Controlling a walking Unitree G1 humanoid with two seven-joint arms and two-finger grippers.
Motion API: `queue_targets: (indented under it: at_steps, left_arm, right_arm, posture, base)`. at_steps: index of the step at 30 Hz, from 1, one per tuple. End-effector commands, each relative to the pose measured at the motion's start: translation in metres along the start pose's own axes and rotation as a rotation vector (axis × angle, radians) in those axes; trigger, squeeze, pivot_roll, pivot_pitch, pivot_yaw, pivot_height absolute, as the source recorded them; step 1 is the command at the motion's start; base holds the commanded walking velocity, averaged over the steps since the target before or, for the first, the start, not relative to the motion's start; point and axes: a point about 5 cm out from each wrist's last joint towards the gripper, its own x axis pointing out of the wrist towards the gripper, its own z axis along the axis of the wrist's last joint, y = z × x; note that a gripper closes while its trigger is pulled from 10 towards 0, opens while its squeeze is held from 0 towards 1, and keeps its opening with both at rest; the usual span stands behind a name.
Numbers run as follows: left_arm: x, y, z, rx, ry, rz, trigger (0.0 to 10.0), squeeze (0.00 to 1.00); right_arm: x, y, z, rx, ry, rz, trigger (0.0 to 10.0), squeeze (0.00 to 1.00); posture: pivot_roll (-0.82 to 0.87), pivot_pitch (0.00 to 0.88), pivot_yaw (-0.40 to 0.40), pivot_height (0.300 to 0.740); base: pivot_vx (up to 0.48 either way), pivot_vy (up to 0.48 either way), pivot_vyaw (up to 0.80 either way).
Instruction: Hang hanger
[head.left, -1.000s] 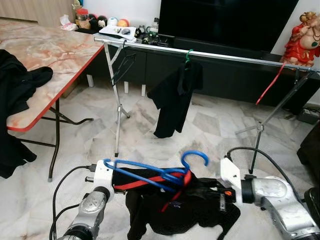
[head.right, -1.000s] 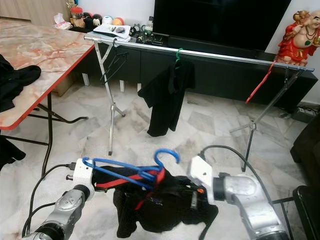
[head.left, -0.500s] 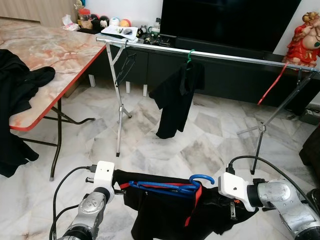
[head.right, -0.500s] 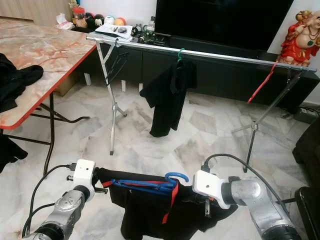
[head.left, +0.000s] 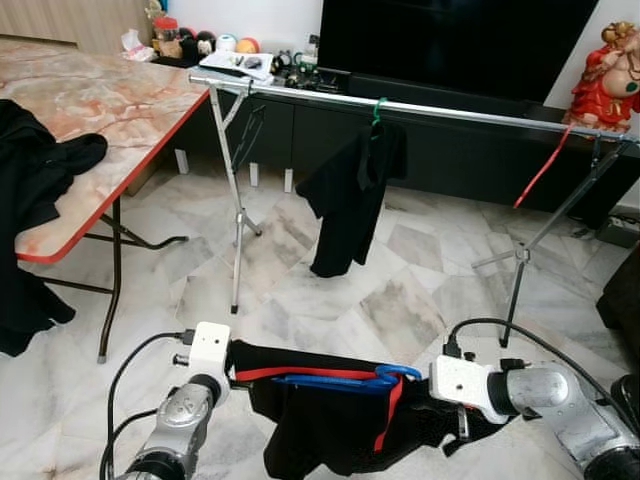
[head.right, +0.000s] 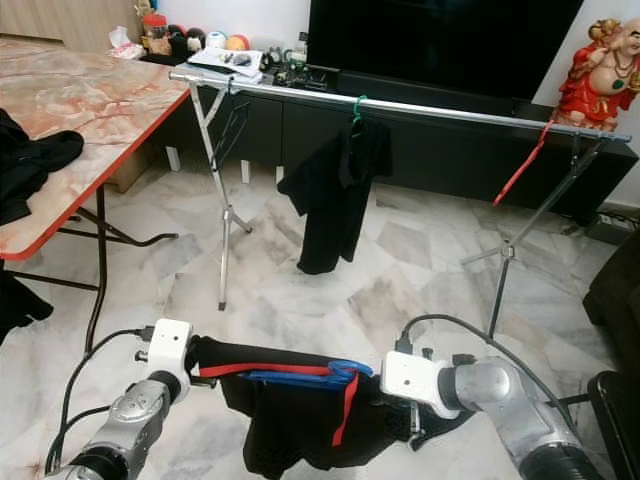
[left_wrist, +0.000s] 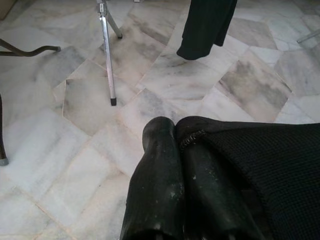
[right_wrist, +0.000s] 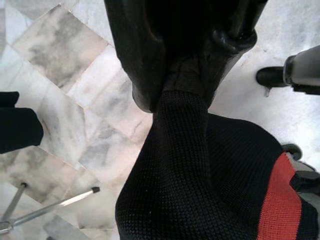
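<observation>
A black garment with red trim (head.left: 330, 425) hangs stretched between my two grippers, low in front of me. A blue hanger (head.left: 340, 379) lies nearly level inside its neck, hook end toward my right gripper (head.left: 452, 415). My left gripper (left_wrist: 175, 134) is shut on one edge of the garment (left_wrist: 250, 165). My right gripper (right_wrist: 186, 82) is shut on the other edge, pinching the knit cloth (right_wrist: 185, 165). Beyond stands the silver rail (head.left: 450, 109), well above and ahead of the hanger.
On the rail hang a black shirt on a green hanger (head.left: 352, 195), a red hanger (head.left: 540, 168) and a dark hanger (head.left: 248, 130). A marble-top table (head.left: 100, 100) with black clothes (head.left: 35, 170) stands left. Rack legs (head.left: 236, 250) and a TV cabinet (head.left: 450, 150) lie ahead.
The blue hanger has tipped from hook-up to lying nearly flat. The garment is now pulled out straighter between the grippers, and the right gripper has dropped lower.
</observation>
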Motion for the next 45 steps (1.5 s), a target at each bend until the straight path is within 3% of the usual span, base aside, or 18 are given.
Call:
queue_targets:
  at_steps: [1, 11, 17, 23, 26, 29, 30, 34, 36, 39, 45]
  left_arm:
    - [-0.001, 0.006, 0.0, 0.004, 0.002, 0.003, 0.0, 0.0]
    - [-0.004, -0.011, -0.012, 0.117, 0.079, -0.147, 0.0, 0.0]
    - [-0.004, -0.013, -0.012, 0.126, 0.08, -0.164, 0.0, 0.0]
    - [-0.002, -0.011, -0.006, 0.117, 0.064, -0.161, 0.0, 0.0]
    - [0.001, -0.007, 0.001, 0.108, 0.036, -0.134, 0.0, 0.0]
    - [0.003, -0.002, 0.009, 0.053, 0.009, -0.112, 0.0, 0.0]
    - [0.005, 0.001, 0.015, -0.009, -0.008, -0.11, 0.0, 0.0]
    - [0.006, 0.002, 0.02, -0.064, -0.027, -0.129, 0.0, 0.0]
    - [0.008, 0.0, 0.031, -0.101, -0.076, -0.157, 0.0, 0.0]
    - [0.01, -0.002, 0.037, -0.124, -0.1, -0.194, 0.0, 0.0]
    - [0.007, -0.02, 0.047, -0.123, -0.12, -0.391, 0.0, 0.0]
  right_arm:
    - [-0.004, -0.011, -0.003, 0.028, 0.026, -0.081, 0.0, 0.0]
    - [0.01, -0.015, 0.009, 0.206, -0.107, -0.16, 0.0, 0.0]
    - [0.013, -0.013, 0.011, 0.22, -0.125, -0.149, 0.0, 0.0]
    - [0.017, -0.004, 0.005, 0.154, -0.043, -0.092, 0.0, 0.0]
    - [0.021, 0.004, -0.001, 0.123, 0.014, -0.058, 0.0, 0.0]
    - [0.027, 0.012, -0.008, 0.112, 0.087, -0.049, 0.0, 0.0]
    - [0.033, 0.017, -0.014, 0.119, 0.141, -0.06, 0.0, 0.0]
    - [0.039, 0.02, -0.016, 0.162, 0.161, -0.087, 0.0, 0.0]
    - [0.048, 0.029, -0.016, 0.222, 0.161, -0.076, 0.0, 0.0]
    - [0.052, 0.031, -0.015, 0.235, 0.16, -0.088, 0.0, 0.0]
    - [0.06, 0.022, -0.009, 0.31, 0.136, -0.215, 0.0, 0.0]
  posture:
    - [0.06, 0.097, -0.082, 0.74]
    - [0.07, 0.101, -0.081, 0.74]
    - [0.07, 0.102, -0.081, 0.74]
    - [0.07, 0.102, -0.081, 0.74]
    - [0.07, 0.103, -0.081, 0.74]
    - [0.07, 0.102, -0.081, 0.74]
    - [0.08, 0.101, -0.081, 0.74]
    - [0.08, 0.1, -0.078, 0.74]
    - [0.09, 0.1, -0.077, 0.74]
    - [0.09, 0.099, -0.077, 0.74]
    - [0.1, 0.095, -0.072, 0.74]
  base:
    - [0.0, 0.0, 0.0]
    - [0.0, 0.0, 0.0]
    - [0.0, 0.0, 0.0]
    - [0.0, 0.0, 0.0]
    - [0.0, 0.0, 0.0]
    - [0.0, 0.0, 0.0]
    - [0.0, 0.0, 0.0]
    - [0.0, 0.0, 0.0]
    - [0.0, 0.0, 0.0]
    - [0.0, 0.0, 0.0]
    - [0.0, 0.0, 0.0]
